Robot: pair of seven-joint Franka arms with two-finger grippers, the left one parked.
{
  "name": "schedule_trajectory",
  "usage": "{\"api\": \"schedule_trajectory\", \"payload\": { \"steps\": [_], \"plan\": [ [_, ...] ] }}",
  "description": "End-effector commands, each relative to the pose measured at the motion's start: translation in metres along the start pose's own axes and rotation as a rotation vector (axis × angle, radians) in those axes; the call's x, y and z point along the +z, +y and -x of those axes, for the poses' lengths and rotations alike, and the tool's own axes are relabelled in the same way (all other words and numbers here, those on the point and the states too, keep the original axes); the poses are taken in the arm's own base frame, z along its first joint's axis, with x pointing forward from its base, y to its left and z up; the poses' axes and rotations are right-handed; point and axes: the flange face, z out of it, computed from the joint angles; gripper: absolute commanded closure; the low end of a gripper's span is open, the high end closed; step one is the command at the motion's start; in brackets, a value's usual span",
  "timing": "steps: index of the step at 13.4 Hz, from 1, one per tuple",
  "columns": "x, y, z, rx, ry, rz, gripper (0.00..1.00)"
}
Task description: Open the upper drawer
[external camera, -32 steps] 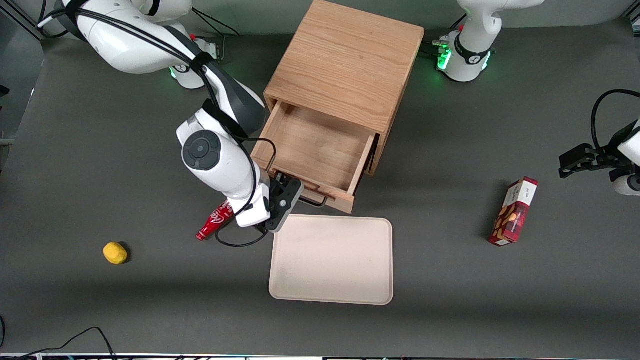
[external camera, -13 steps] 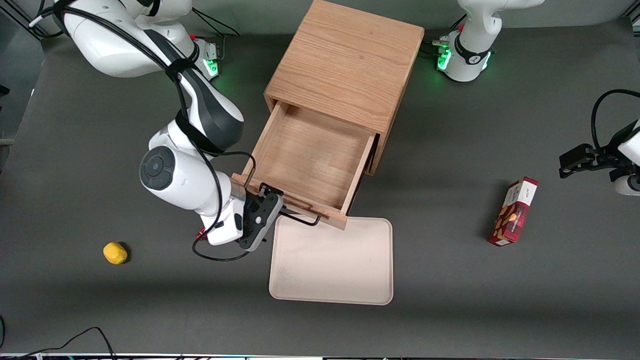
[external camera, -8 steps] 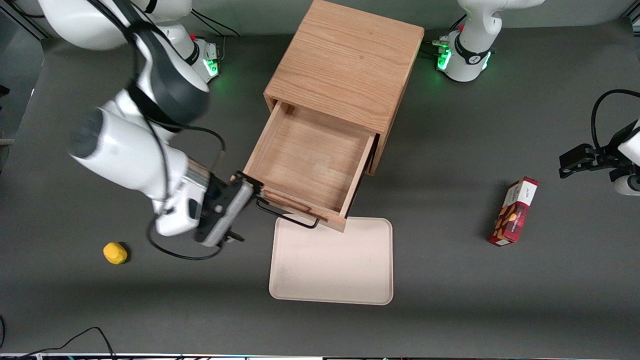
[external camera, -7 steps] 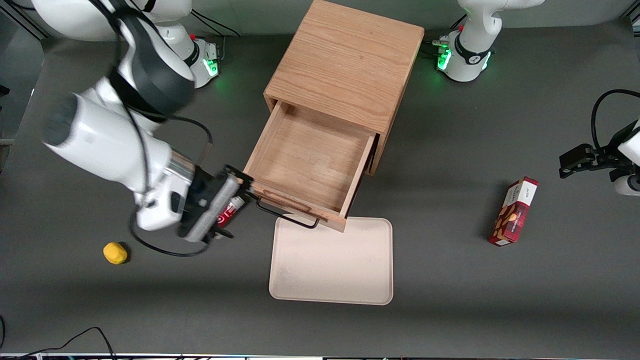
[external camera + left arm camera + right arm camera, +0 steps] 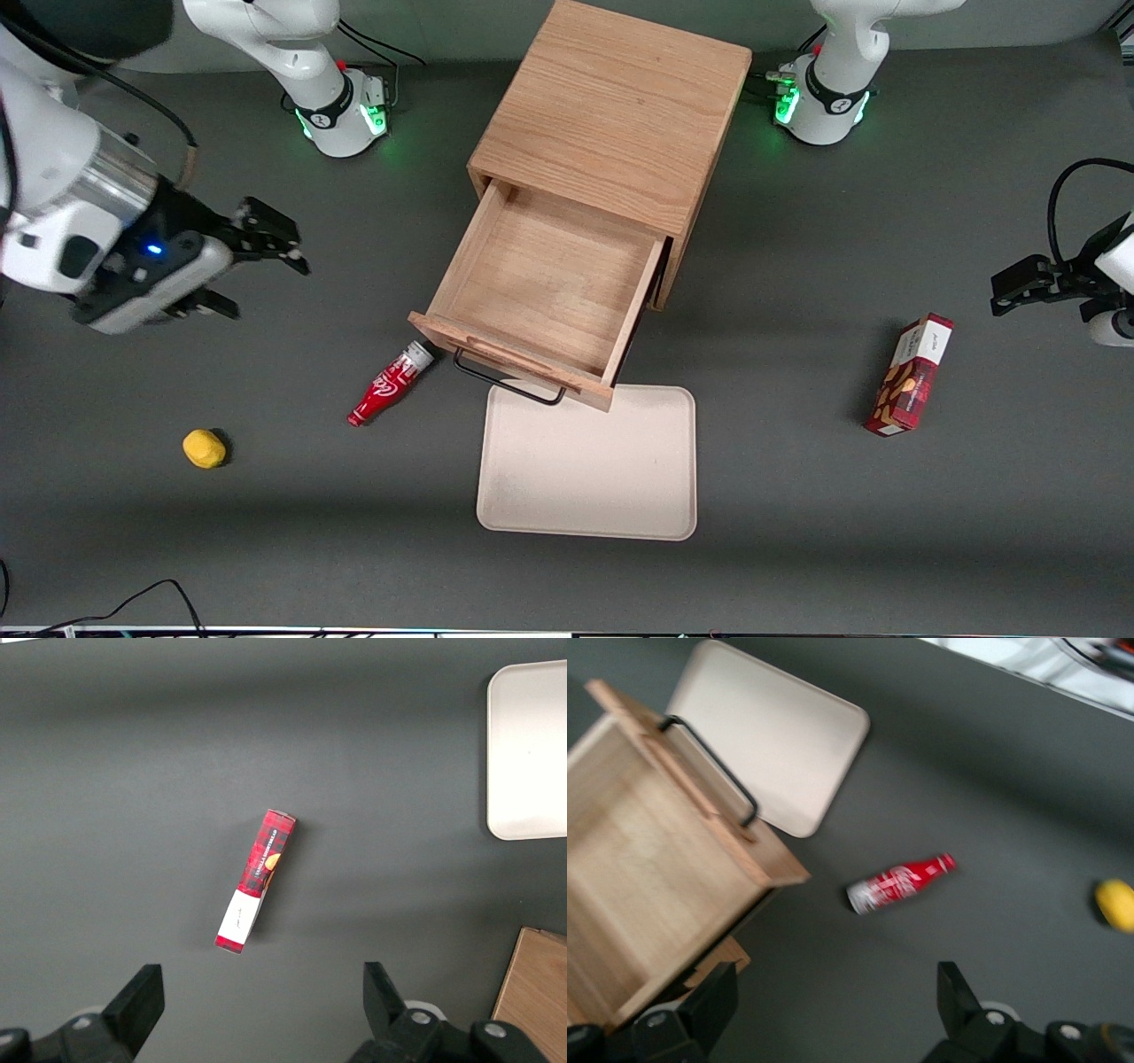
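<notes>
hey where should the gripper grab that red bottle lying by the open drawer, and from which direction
Probably mid-body, from above. The red bottle lies flat, so the fingers would close across its narrow width. One end almost meets the upper drawer. The gripper, open, hangs toward the working arm's end.

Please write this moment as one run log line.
upper drawer: pulled open, empty | gripper: open, holds nothing, toward working arm's end

The upper drawer (image 5: 545, 292) is pulled well out of the cabinet (image 5: 611, 115), its front edge just above the tray (image 5: 586, 465). The bottle (image 5: 390, 384) lies beside the drawer front. The gripper (image 5: 257, 266) is raised, fingers spread, toward the working arm's end
</notes>
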Motion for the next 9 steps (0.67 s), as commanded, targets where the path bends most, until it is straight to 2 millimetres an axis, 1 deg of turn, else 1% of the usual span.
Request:
{"api": "schedule_trajectory", "payload": {
  "steps": [1, 2, 3, 4, 6, 7, 9],
  "plan": [
    [0.01, 0.01, 0.049, 0.304, -0.039, 0.086, 0.0],
    [0.014, 0.014, 0.057, 0.353, -0.049, 0.1, 0.0],
    [0.015, 0.036, 0.064, 0.394, -0.056, 0.104, 0.0],
    [0.016, 0.043, 0.066, 0.406, -0.06, 0.102, 0.0],
    [0.015, 0.045, 0.066, 0.409, -0.056, 0.104, 0.0],
    [0.011, 0.05, 0.068, 0.42, -0.051, 0.107, 0.0],
    [0.01, 0.052, 0.07, 0.42, -0.059, 0.109, 0.0]
  ]
}}
